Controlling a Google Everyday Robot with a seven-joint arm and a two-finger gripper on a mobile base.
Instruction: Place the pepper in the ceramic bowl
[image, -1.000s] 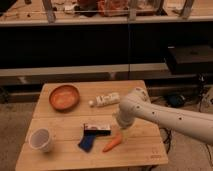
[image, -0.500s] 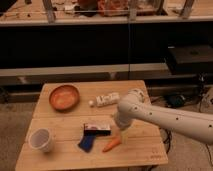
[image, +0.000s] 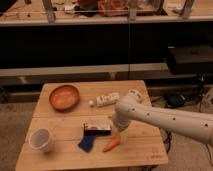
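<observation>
Camera view: you see a wooden slat table on a speckled floor, with dark shelving behind it. The gripper points down at the table's front right, jaws apart and holding nothing. The pepper lies flat just beside it, near a blue object. The bowl sits well apart at back left, and a cup at front left.

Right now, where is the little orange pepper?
In the camera view, the pepper lies on the wooden table near its front edge, right of the blue flat object, with the gripper close above it.
</observation>
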